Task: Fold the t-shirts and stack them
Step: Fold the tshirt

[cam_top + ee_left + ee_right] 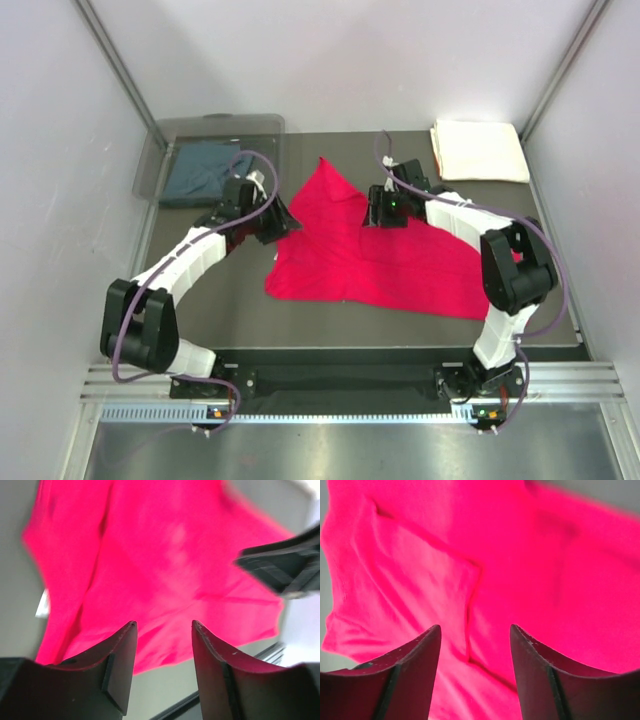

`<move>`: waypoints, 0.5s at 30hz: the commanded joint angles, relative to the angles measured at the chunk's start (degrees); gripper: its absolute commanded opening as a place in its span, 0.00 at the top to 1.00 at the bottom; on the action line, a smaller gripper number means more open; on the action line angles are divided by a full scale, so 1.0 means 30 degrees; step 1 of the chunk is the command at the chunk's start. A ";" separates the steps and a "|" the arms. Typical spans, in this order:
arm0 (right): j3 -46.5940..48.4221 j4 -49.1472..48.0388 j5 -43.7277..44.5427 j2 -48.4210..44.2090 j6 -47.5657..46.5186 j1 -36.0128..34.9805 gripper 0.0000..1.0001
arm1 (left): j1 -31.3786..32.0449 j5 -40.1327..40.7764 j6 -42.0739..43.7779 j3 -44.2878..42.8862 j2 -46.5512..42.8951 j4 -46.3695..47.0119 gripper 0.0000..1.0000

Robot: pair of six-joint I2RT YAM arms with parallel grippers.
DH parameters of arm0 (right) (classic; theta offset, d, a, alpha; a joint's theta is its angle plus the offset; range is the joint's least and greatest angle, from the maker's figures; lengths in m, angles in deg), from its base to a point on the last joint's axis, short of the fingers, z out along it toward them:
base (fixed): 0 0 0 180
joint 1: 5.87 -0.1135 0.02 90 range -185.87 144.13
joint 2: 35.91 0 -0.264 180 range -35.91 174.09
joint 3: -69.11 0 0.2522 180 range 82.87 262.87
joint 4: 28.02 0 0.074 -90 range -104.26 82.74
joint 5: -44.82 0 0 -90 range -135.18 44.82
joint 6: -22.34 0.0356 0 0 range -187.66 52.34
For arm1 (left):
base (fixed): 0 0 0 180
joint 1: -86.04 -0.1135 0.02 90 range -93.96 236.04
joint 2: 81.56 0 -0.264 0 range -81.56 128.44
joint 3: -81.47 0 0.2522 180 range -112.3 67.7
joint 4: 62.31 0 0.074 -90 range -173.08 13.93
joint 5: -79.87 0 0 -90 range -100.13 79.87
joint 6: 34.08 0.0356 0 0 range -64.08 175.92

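While the red shirt (370, 265) lay on the worktop (230, 300), long axis left to right, the right pincer (386, 212) hung spread and empty over its far middle, the left pincer (278, 222), likewise spread, beside its left edge.

Three t-shirts (380, 265), one clear bin (150, 165), two tools (164, 625).
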 commanded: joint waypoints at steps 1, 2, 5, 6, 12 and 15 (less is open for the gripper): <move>-0.2010 0.0367 -0.0672 -0.1617 0.1023 0.0350 0.44 | 0.0165 -0.0737 0.1212 0.1897 0.0221 -0.1101 0.47; -0.2367 0.0455 0.0026 -0.2142 0.0907 0.0380 0.44 | 0.0223 -0.0942 0.1270 0.2134 0.0482 -0.1100 0.47; -0.3335 0.1536 0.1081 -0.2703 0.0846 0.1050 0.49 | 0.0253 -0.0102 0.1388 0.2780 0.1271 -0.1360 0.47; -0.3570 0.2265 0.1523 -0.2849 0.0963 0.1315 0.56 | 0.0253 0.0514 0.1388 0.2781 0.1479 -0.1799 0.47; -0.7868 0.3151 0.3956 -0.5684 0.2250 0.3308 0.61 | 0.0253 0.4707 0.0687 0.5088 0.1103 -0.4963 0.44; -0.9252 0.3472 0.4923 -0.6919 0.2749 0.3777 0.57 | 0.0224 0.5032 0.0188 0.6235 0.0604 -0.5406 0.43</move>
